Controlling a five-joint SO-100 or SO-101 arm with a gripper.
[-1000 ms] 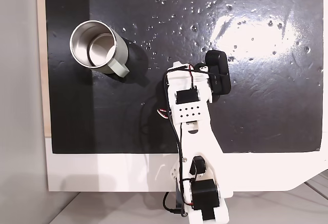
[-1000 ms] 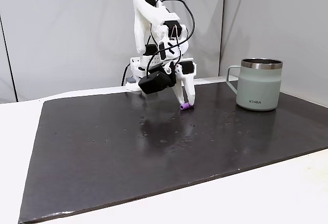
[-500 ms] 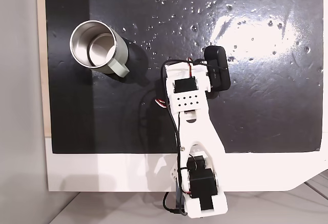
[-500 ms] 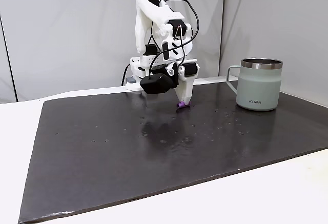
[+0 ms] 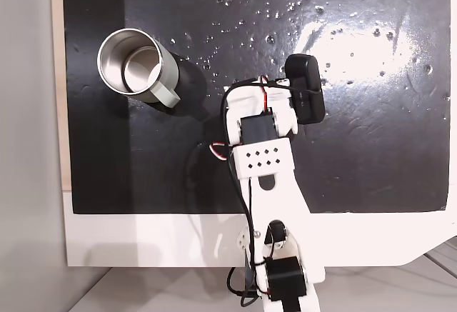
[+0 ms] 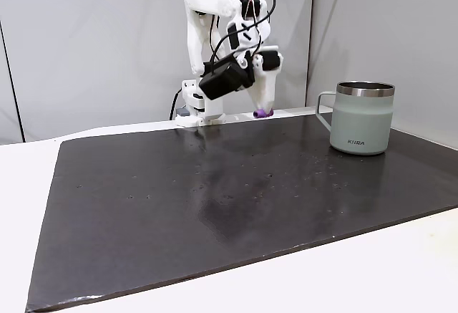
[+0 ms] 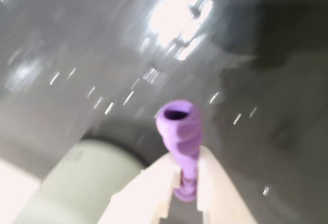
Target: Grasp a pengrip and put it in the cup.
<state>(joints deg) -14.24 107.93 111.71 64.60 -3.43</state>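
In the wrist view my gripper [image 7: 187, 158] is shut on the purple ribbed pengrip [image 7: 180, 127], which sticks out beyond the white fingertips with its open end up. A fixed view from the side shows the gripper [image 6: 263, 107] holding the pengrip [image 6: 263, 113] in the air, well above the black mat and left of the cup [image 6: 362, 118]. The cup is a pale grey-green steel mug standing upright. From above in a fixed view, the cup [image 5: 136, 66] sits at the upper left, and the arm's wrist [image 5: 257, 116] covers the fingers. The cup's wall [image 7: 77, 183] fills the wrist view's lower left.
A black mat [image 6: 215, 198] covers most of the white table [image 6: 372, 270]. The arm's base [image 5: 282, 283] stands at the table's near edge in a fixed view from above. A black wrist camera [image 5: 304, 98] juts out to the right of the gripper.
The gripper has lifted the pengrip off the mat and risen well above it. Seen from above, the wrist has stayed in about the same spot.
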